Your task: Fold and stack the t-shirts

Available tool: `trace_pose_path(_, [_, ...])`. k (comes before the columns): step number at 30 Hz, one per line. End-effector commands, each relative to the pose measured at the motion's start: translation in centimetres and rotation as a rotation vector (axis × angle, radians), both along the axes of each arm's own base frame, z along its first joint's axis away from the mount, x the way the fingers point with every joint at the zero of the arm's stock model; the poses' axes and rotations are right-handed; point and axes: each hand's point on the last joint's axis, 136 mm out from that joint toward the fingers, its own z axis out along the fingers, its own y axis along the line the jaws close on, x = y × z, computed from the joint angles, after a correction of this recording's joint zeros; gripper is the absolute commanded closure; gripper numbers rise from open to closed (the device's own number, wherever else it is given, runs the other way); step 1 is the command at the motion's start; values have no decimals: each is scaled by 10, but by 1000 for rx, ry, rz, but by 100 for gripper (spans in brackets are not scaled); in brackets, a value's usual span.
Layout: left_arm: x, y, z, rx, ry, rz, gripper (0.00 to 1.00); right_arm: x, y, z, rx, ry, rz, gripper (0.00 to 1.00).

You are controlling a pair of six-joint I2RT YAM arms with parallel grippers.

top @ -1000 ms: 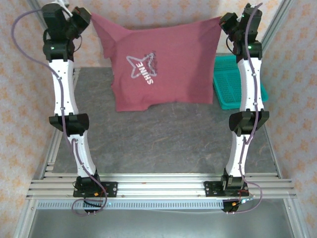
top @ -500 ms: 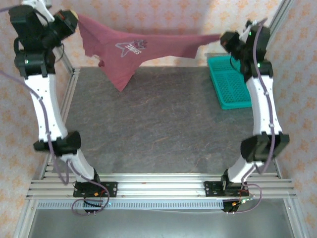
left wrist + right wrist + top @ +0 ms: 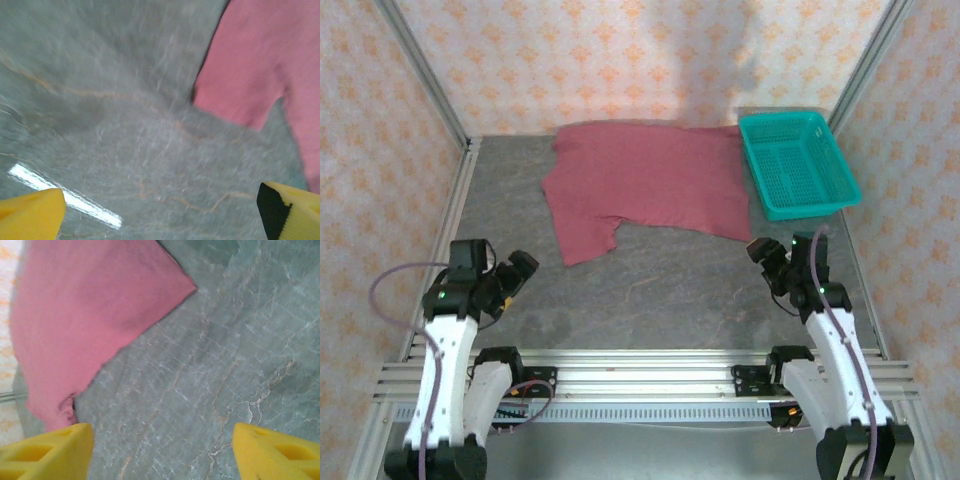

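The maroon t-shirt lies spread flat at the back of the grey table, plain side up, with one sleeve pointing toward the near left. No lettering shows. My left gripper hangs low at the near left, open and empty, well short of the shirt. In the left wrist view, the sleeve lies ahead of the left gripper. My right gripper is at the near right, open with nothing in it. In the right wrist view, a shirt corner lies ahead and to the left of the right gripper.
A teal mesh basket stands at the back right, its left rim touching or nearly touching the shirt's edge. Patterned walls and metal posts close in the back and both sides. Bare grey table stretches between the shirt and the arms' bases.
Both grippers held the shirt up in the air by its top corners. They have let go and pulled back toward the near edge. The shirt now lies flat on the table.
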Motion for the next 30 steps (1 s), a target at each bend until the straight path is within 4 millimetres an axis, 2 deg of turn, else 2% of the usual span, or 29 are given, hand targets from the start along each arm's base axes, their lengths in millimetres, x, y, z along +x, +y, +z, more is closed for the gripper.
trace_pose_path(1, [-4,31,40,128,-47,144,0,-3,-11,20,-29,-12,-60,22])
trace_pose_path(3, [4,35,44,153,-14,136,0,0,-10,28,-44,6,-36,21])
trace_pose_path(6, [33,31,57,134,-49,84,0,15,-9,42,-83,7,11,14])
trace_pose_path(9, [65,16,68,103,-112,-1,0,34,-7,48,-118,22,64,14])
trace_pose_path(12, [96,-10,65,83,-120,-136,1,54,-4,36,-126,90,114,14])
trace_pose_path(17, [133,-53,27,36,-27,-306,9,84,-4,-1,-158,220,151,18])
trace_pose_path(20, [154,-68,-1,-21,15,-330,19,97,-4,-22,-154,266,149,23])
trace_pose_path(23, [159,-67,-29,-7,94,-330,25,104,-7,-44,-167,314,141,28])
trace_pose_path(30, [162,-70,-81,-41,191,-318,27,130,-9,-75,-153,327,112,35])
